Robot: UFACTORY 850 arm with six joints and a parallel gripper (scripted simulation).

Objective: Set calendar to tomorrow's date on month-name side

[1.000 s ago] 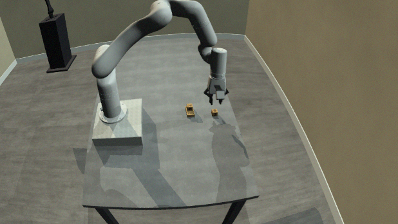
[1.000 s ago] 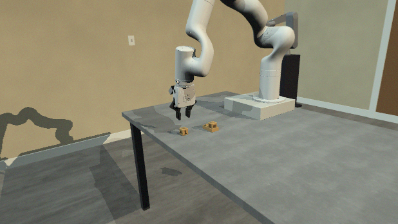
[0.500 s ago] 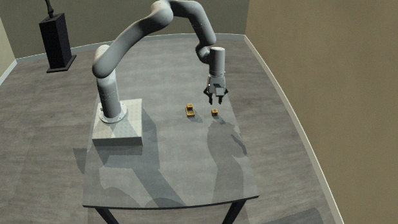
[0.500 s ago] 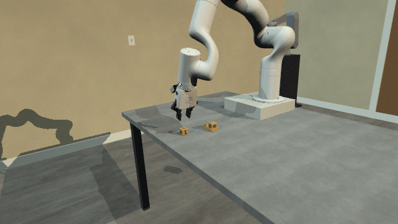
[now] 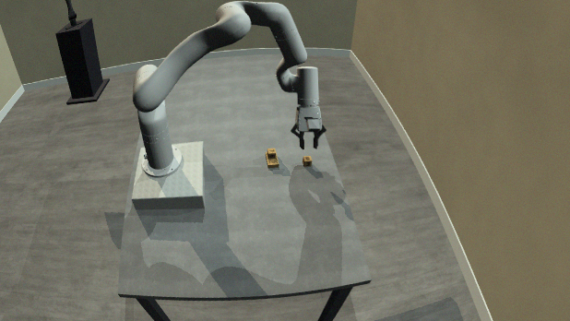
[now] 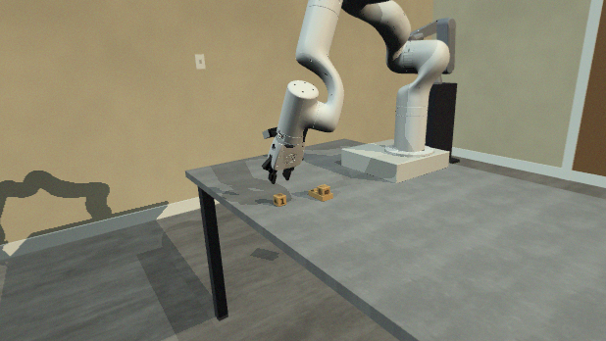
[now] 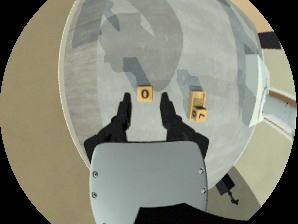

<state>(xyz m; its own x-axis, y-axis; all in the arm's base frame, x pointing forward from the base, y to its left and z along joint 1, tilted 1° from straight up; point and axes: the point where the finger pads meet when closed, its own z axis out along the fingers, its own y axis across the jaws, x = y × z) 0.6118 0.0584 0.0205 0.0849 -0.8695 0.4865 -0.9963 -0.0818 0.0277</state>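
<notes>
Exterior view: grey flat-topped bench carries a small tan wooden tray holding one cube. A loose tan wooden cube, side face "1", stands near the tray. Black gripper hangs above it, jaws half apart, empty.

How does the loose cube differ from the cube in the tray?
The loose cube stands alone on the table, below the gripper; the other cube sits in the tray. The loose cube shows 0 on top; the tray cube's top digit is unreadable. Both are tan.
</notes>
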